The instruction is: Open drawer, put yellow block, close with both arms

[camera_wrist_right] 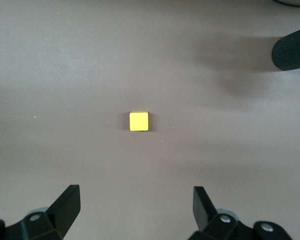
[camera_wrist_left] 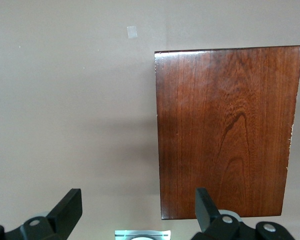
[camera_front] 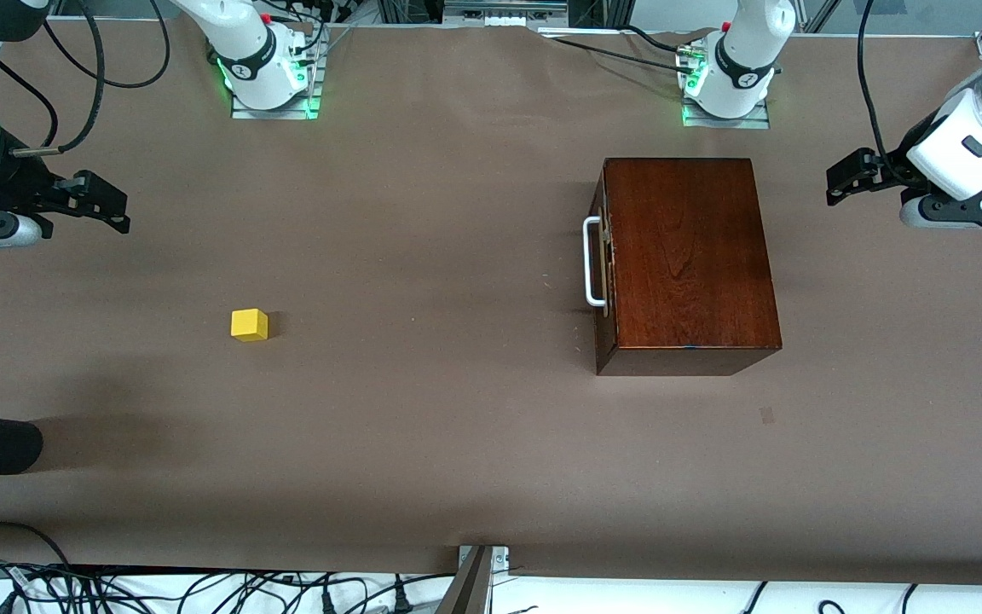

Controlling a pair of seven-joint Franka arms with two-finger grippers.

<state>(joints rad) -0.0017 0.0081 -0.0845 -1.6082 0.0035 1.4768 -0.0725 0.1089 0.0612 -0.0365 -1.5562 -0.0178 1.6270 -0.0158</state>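
The table [camera_front: 457, 443] carries a mahogany box [camera_front: 687, 256] toward my left arm's end. Its drawer [camera_front: 603, 264] sits shut, the white handle [camera_front: 593, 260] facing my right arm's end. The yellow block [camera_front: 249, 325] lies well apart from it, toward my right arm's end and slightly nearer the front camera than the handle. My left fingers [camera_wrist_left: 135, 212] hang spread over the table beside the box; my right fingers [camera_wrist_right: 135, 210] hang spread too, up over the table near the block. Nothing is held. Opening comes first, I judge: I should straddle the handle's bar squarely, pull straight along the drawer's travel, and steady the box so it doesn't slide.
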